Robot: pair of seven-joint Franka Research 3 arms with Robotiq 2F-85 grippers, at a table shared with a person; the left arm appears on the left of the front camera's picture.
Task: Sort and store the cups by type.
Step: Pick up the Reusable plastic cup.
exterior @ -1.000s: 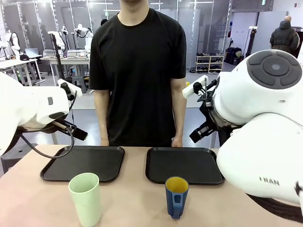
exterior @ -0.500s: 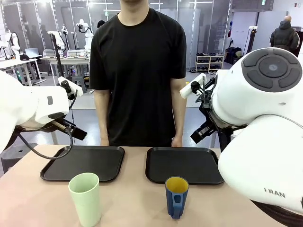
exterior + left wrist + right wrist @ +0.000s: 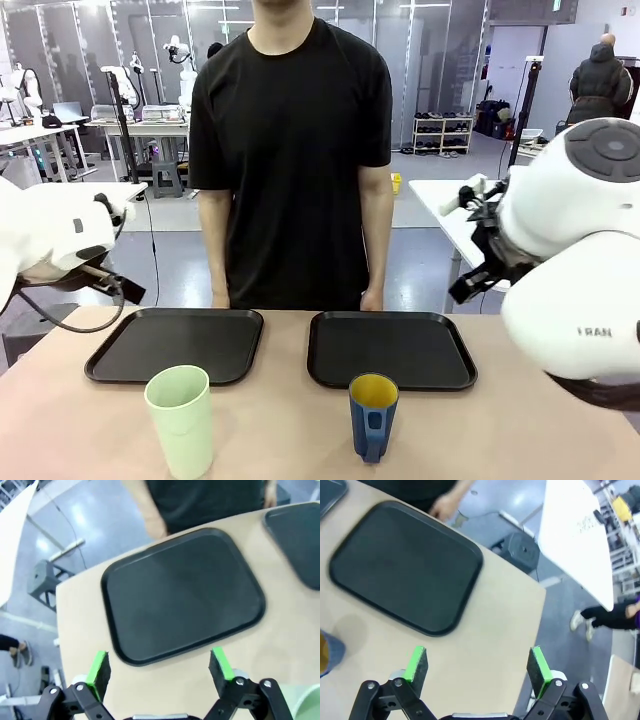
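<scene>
A tall pale green tumbler (image 3: 180, 420) stands at the table's near edge, in front of the left black tray (image 3: 175, 345). To its right stands a dark blue mug (image 3: 373, 415) with a yellow inside, in front of the right black tray (image 3: 390, 350). My left gripper (image 3: 159, 665) hangs open above the near edge of the left tray (image 3: 182, 592), with the tumbler's rim (image 3: 306, 700) at the lower right corner of that view. My right gripper (image 3: 477, 664) is open over bare table beside the right tray (image 3: 405, 567). The mug (image 3: 330, 652) shows at the left edge of the right wrist view.
A person in a black shirt (image 3: 290, 120) stands at the far side, with hands down at the table edge behind the trays. One hand (image 3: 447, 502) shows near the right tray's far rim. The table's right edge (image 3: 532, 645) drops to the floor close to my right gripper.
Both arms have drawn back outward: the right arm's bulk moved to the right, away from the right tray, and the left arm moved to the left. The cups have not moved.
</scene>
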